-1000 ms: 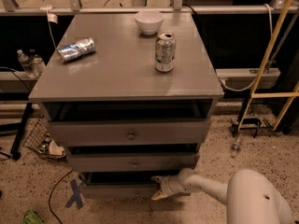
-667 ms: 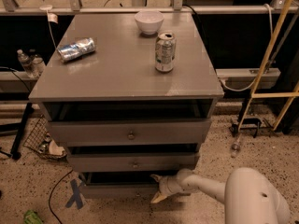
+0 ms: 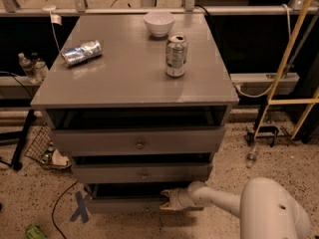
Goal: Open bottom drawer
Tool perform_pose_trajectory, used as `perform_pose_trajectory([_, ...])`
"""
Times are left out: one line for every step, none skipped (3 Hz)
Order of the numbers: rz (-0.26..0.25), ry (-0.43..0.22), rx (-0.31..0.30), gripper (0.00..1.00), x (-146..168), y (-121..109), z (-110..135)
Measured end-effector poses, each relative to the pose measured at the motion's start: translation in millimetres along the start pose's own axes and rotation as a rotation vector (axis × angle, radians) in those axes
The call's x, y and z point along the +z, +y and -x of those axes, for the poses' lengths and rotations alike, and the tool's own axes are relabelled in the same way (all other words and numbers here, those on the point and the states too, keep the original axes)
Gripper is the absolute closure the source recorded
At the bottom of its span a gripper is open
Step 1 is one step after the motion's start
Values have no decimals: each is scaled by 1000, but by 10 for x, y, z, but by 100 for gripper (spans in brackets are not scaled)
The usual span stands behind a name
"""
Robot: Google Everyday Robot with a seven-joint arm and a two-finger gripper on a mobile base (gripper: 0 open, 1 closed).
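The bottom drawer (image 3: 127,204) sits lowest in the cabinet (image 3: 124,91), at 6 o'clock below two wider drawers. The gripper (image 3: 168,202) is at the drawer's front, toward 3 o'clock from its middle, with the white arm reaching in from 4 o'clock. I cannot tell how far the gripper is open or whether it holds anything. On the cabinet top, a can (image 3: 176,55) stands upright, with a bowl (image 3: 159,23) at its 11 o'clock.

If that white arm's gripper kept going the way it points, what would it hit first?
Most likely the grey front of the bottom drawer. The gripper is low down at the cabinet, pointing left and in towards that drawer. Depth is unclear, so it may already be touching.
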State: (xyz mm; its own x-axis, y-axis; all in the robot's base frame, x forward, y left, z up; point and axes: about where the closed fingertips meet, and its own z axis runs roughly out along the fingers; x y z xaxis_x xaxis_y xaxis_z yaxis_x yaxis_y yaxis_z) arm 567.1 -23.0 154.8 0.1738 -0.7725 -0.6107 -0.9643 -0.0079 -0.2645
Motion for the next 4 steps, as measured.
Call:
perform_pose_trajectory([-11, 24, -11, 96, -98, 75, 105])
perform_pose_trajectory([-12, 26, -11, 100, -105, 81, 113])
perform_pose_trajectory([-11, 30, 9, 100, -145, 179, 89])
perform_pose_trajectory([-7, 34, 56, 100, -222, 377, 11])
